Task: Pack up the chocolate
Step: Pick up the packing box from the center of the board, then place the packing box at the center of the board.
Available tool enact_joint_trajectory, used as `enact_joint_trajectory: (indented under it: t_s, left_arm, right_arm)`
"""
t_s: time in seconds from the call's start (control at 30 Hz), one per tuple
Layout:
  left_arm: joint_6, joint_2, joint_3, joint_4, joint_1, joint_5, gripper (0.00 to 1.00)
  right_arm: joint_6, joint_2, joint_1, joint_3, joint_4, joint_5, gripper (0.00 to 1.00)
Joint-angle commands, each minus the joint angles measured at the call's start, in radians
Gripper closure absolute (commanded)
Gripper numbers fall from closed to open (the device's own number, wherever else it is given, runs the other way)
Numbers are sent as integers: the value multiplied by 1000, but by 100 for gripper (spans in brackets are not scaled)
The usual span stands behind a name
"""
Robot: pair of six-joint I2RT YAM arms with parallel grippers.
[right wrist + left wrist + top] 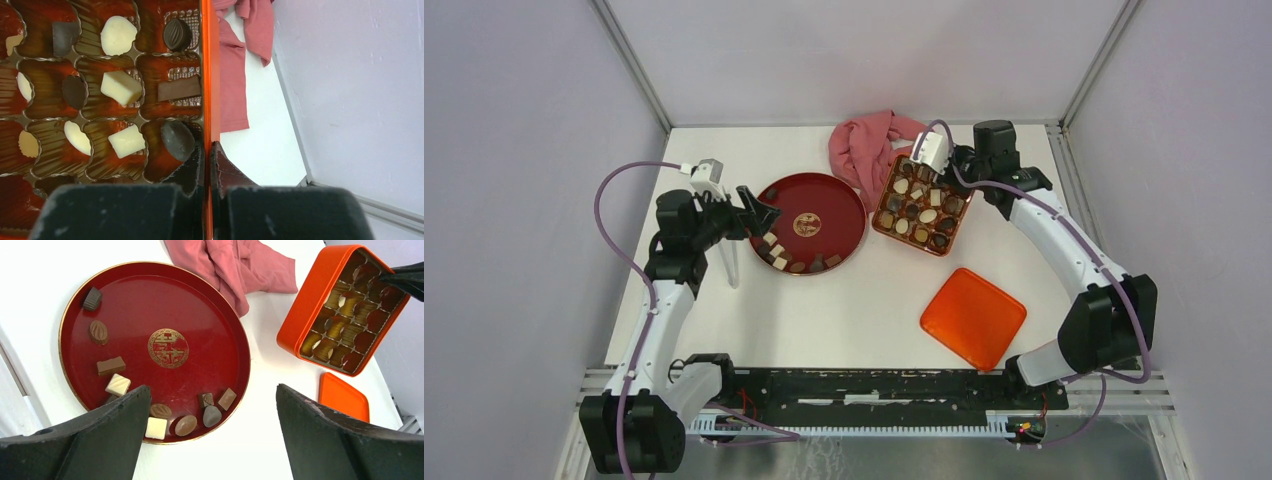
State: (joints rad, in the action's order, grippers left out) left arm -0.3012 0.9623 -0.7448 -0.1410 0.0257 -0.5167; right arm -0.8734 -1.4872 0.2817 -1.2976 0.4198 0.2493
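Observation:
Several pieces of chocolate (186, 425) lie along the near and left side of the round dark-red plate (210, 315). My left gripper (212, 390) hovers open over the plate's left rim, holding nothing. More chocolate (120, 86) sits in the compartments of the orange tin (207, 75). My right gripper (207, 147) is shut on the tin's wall, one finger inside beside a dark piece (177, 140) and one outside. From above, the right gripper (924, 160) is at the far corner of the tin (879, 215), and the left gripper (759, 212) is at the left edge of the plate (854, 200).
A pink cloth (869, 145) lies bunched behind the plate and the tin. The tin's orange lid (973, 317) rests flat on the white table, near the right arm. Grey walls stand on three sides.

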Motion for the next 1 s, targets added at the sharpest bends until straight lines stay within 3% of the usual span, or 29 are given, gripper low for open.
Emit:
enact_joint_trajectory:
  t_s: [0.0, 0.33, 0.53, 0.73, 0.83, 0.97]
  left_arm:
    - [-9, -19, -12, 32, -4, -26, 1]
    - [-90, -34, -56, 56, -3, -104, 0]
    - [-155, -24, -72, 62, -13, -232, 1]
    - [-148, -90, -9, 54, -59, -239, 1]
    - [-161, -111, 16, 54, -70, -239, 2]
    - [-178, -132, 26, 66, -102, -247, 2]
  right_arm:
    - [9, 58, 6, -37, -56, 9, 100]
    - [15, 46, 1, 21, -73, 35, 100]
    - [98, -136, -81, -21, -26, 263, 100]
    - [100, -274, -96, -47, 8, 343, 99]
    - [94, -325, -106, -48, 22, 372, 96]
    - [97, -390, -115, -72, 61, 416, 84]
